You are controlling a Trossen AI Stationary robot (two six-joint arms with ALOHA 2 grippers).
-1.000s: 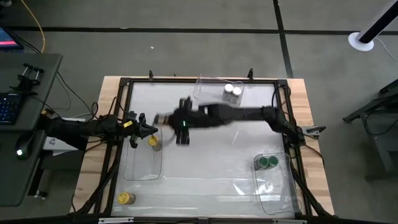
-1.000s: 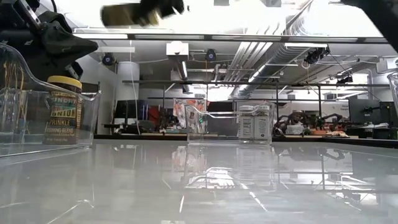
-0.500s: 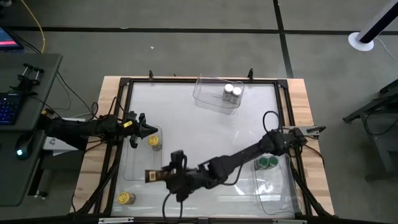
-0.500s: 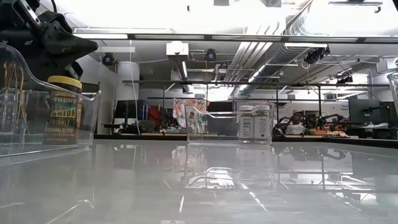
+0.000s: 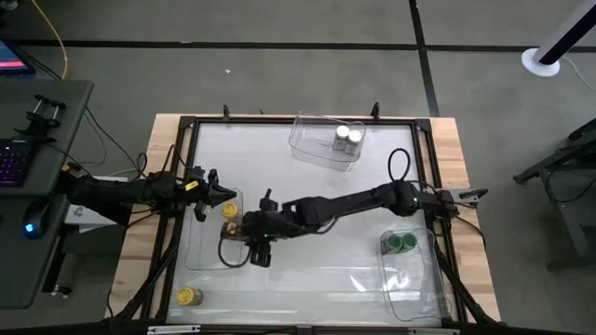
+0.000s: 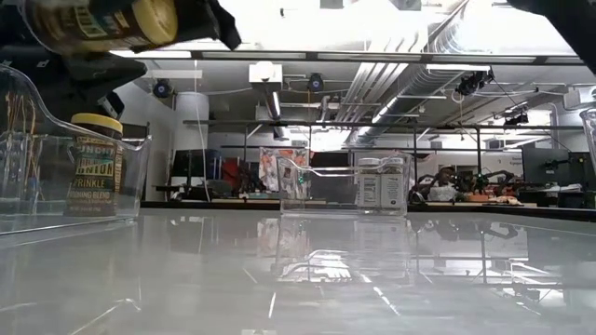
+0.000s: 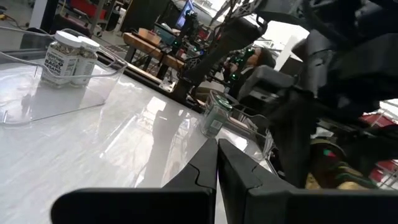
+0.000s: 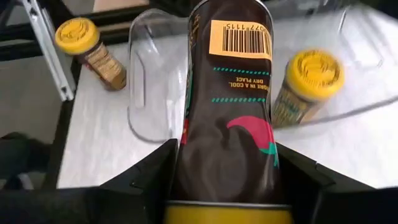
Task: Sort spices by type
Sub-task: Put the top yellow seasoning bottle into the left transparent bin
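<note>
Seen from above, the right arm stretches across the white surface (image 5: 307, 270), its right claw (image 5: 244, 238) part-open and clamped around a small dark-labelled spice jar (image 8: 227, 118) held on its side above the clear rectangular plastic bin on the left (image 5: 212, 256). The right wrist camera shows that jar's barcode label and, at the picture's lower edge, its yellow lid between the claw's two dark fingers (image 8: 140, 183); from surface level the same jar (image 6: 102, 23) hangs high above the bin's curved wall (image 6: 23, 102). A second yellow-lidded spice jar (image 5: 229, 212) stands upright inside this bin, near its far end, its printed label readable from the low camera (image 6: 95, 166). A third yellow-lidded jar (image 5: 189, 297) rests on the surface outside the bin, near the front left corner, and the wrist view shows it standing upright (image 8: 87, 46). The left claw (image 5: 223, 194) hovers just beside the far end of the same bin, its fingers (image 7: 205, 171) pressed together and holding nothing. At the far edge, a clear bin (image 5: 312, 140) contains two white-lidded spice jars (image 5: 348, 137) standing side by side, touching. Near the right front, another clear bin (image 5: 414, 284) holds two green-lidded spice jars (image 5: 401, 244) at its far end.
</note>
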